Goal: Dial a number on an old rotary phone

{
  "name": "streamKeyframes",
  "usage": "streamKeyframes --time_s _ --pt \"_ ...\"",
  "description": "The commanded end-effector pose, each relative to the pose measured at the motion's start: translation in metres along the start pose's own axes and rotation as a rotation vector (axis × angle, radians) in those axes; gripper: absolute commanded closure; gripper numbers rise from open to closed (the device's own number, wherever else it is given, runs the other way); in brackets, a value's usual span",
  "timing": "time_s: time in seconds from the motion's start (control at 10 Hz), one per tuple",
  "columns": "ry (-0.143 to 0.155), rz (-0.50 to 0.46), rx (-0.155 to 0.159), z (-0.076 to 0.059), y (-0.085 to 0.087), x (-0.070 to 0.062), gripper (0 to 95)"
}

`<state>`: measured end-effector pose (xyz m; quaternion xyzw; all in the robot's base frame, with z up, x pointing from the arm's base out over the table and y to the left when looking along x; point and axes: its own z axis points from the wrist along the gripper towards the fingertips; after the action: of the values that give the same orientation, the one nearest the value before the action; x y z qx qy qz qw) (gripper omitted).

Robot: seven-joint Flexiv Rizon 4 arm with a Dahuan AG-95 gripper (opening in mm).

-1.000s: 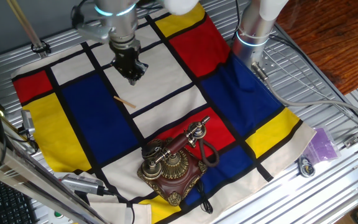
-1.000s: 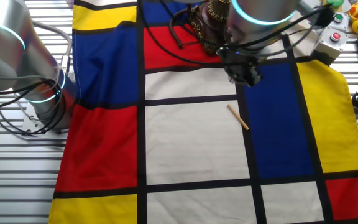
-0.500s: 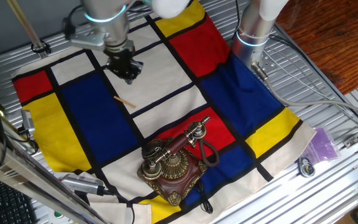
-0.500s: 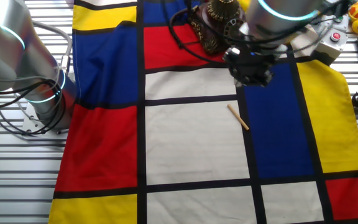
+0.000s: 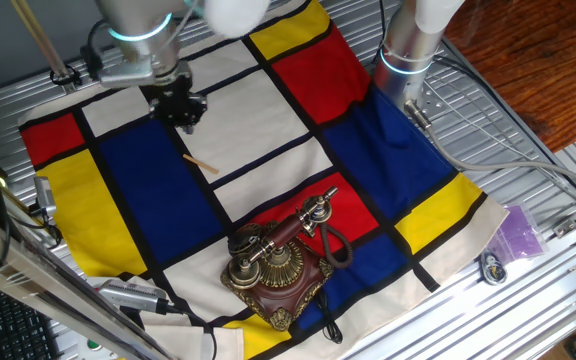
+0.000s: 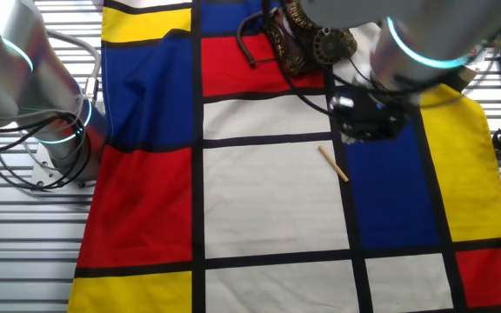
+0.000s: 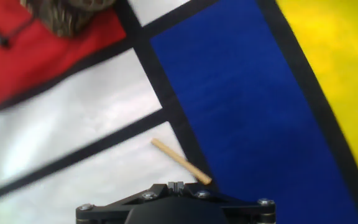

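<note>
The old rotary phone (image 5: 278, 268) stands on the checked cloth (image 5: 158, 200) near the front edge, with its red-and-brass handset (image 5: 293, 228) on the cradle and a black cord beside it. In the other fixed view my arm partly hides the phone (image 6: 296, 48); the hand view shows only a corner of the phone (image 7: 61, 15). A small wooden stick (image 5: 200, 164) (image 6: 333, 163) (image 7: 180, 161) lies on the cloth. My gripper (image 5: 185, 118) (image 6: 364, 130) (image 7: 176, 185) hovers near the stick, far from the phone, shut and holding nothing.
A second arm's base (image 5: 408, 50) (image 6: 55, 122) stands at the cloth's far side. A purple object (image 5: 520, 235) and a small round part (image 5: 492, 268) lie on the slatted metal table. Cables run by the base. Coloured toys (image 6: 498, 13) sit at one corner.
My gripper has moved steadily away from the phone toward the red and yellow corner of the cloth. The phone and stick have not moved.
</note>
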<state>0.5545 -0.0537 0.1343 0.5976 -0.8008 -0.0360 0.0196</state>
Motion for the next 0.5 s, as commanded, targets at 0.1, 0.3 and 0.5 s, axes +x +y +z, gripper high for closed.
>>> streamKeyframes --time_s 0.1,0.3,0.5 --pt "0.016 -0.244 0.013 0.033 -0.019 0.008 95.0" --pt "0.017 -0.300 0.025 0.044 -0.019 0.006 95.0" --pt "0.025 -0.293 0.027 0.043 -0.020 0.006 95.0"
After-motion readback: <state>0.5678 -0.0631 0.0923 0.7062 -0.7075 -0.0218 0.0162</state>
